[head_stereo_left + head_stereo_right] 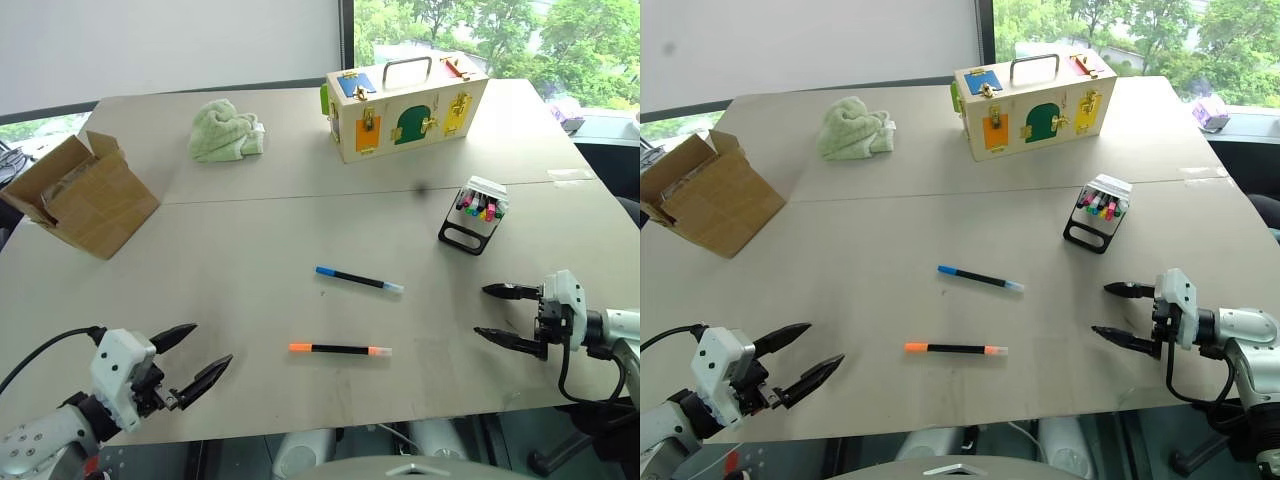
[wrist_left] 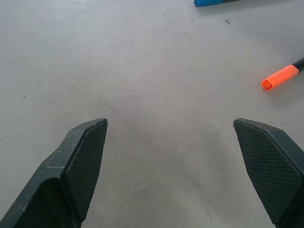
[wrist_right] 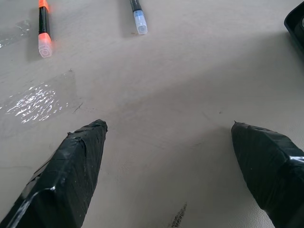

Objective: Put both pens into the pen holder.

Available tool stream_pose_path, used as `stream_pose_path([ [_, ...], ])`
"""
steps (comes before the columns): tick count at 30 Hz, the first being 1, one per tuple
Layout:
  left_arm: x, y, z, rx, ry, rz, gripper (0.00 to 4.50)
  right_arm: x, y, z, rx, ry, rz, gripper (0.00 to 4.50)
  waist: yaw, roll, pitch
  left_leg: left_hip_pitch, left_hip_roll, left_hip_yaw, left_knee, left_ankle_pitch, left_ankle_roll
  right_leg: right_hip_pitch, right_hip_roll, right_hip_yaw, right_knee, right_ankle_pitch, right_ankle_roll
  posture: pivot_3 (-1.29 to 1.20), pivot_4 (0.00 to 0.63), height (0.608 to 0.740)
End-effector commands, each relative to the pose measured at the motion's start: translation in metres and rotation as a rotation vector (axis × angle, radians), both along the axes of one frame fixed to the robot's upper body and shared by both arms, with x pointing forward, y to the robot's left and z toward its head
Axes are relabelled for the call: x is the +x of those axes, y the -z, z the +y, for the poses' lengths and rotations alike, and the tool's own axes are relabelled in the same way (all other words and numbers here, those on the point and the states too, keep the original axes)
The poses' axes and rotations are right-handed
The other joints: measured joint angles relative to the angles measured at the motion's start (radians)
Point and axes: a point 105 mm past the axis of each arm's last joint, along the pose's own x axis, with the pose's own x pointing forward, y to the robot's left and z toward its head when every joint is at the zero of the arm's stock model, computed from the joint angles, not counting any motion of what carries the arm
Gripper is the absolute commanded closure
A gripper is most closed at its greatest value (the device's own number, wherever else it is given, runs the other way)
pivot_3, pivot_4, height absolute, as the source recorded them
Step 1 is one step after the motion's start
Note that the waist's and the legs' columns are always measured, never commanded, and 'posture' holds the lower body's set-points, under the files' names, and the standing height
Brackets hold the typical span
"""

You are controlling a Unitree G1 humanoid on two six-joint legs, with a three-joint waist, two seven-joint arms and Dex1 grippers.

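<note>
**Status: Both Pens on the Table, No Grasp Begun**

Far left on the table (image 1: pixel 250 250) sits an open cardboard box (image 1: pixel 85 195), with a crumpled green cloth (image 1: pixel 227 130) behind it towards the middle. Neither concerns the task.

The left gripper (image 1: pixel 195 362) hovers over the near left edge of the table. Its jaws stand wide apart and hold nothing; the left wrist view shows bare table surface between them.

The orange-ended pen (image 1: pixel 340 349) lies flat near the front centre, roughly parallel to the near edge, apart from the left gripper and ahead of it to the right. The blue-ended pen (image 1: pixel 359 279) lies just behind it, slightly angled, with its pale cap pointing right. The two pens do not touch.

A wooden latch box (image 1: pixel 405 110) stands at the back, right of centre. In front of it and further right stands the pen holder (image 1: pixel 475 213), already carrying several coloured markers.

The right gripper (image 1: pixel 512 315) hovers at the near right, jaws wide apart and empty, to the right of the pens and nearer the front than the holder.

Step in hand, as judged: approach before the first pick. The next move calls for lowering one gripper across a pen barrel, jaws on either side of it, closing, then carrying the pen to the holder.
</note>
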Motion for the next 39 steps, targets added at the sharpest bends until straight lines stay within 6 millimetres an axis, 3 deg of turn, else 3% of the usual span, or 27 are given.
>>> stream_pose_path([
  [1,0.001,-0.005,-0.001,0.001,0.004,-0.019,0.09,0.0,-0.004,-0.005,-0.007,0.017,-0.022,0.0,0.0,0.0,0.0,0.0,0.0,0.0,0.0,0.0,0.0,0.0,0.0,0.0,0.0,0.0,0.0,0.0,0.15,0.74],
  [13,-0.002,-0.005,-0.009,-0.042,0.027,-0.002,0.09,0.002,-0.017,0.007,0.034,-0.005,-0.047,0.0,0.0,0.0,0.0,0.0,0.0,0.0,0.0,0.0,0.0,0.0,0.0,0.0,0.0,0.0,0.0,0.0,0.15,0.74],
  [30,-0.002,-0.013,-0.021,-0.07,0.076,-0.006,0.09,0.001,-0.019,0.033,0.075,-0.063,-0.055,0.0,-0.001,0.0,0.0,0.0,0.0,0.0,0.0,0.0,0.0,0.0,0.0,0.0,0.0,0.0,0.0,0.0,0.15,0.74],
  [36,0.017,-0.017,-0.078,-0.035,0.363,-0.016,0.09,-0.016,-0.028,0.036,0.099,-0.174,0.044,0.0,0.008,0.002,0.0,0.0,-0.001,-0.001,0.0,0.0,0.0,0.0,-0.001,-0.001,0.0,0.0,0.0,0.0,0.15,0.74],
  [39,0.028,-0.012,-0.093,-0.024,0.469,0.0,0.09,-0.018,-0.029,0.037,0.078,-0.192,0.034,0.0,0.0,0.001,-0.001,0.0,-0.001,-0.001,0.0,0.0,0.0,0.0,0.0,-0.001,0.001,0.0,0.0,0.0,0.15,0.74],
])
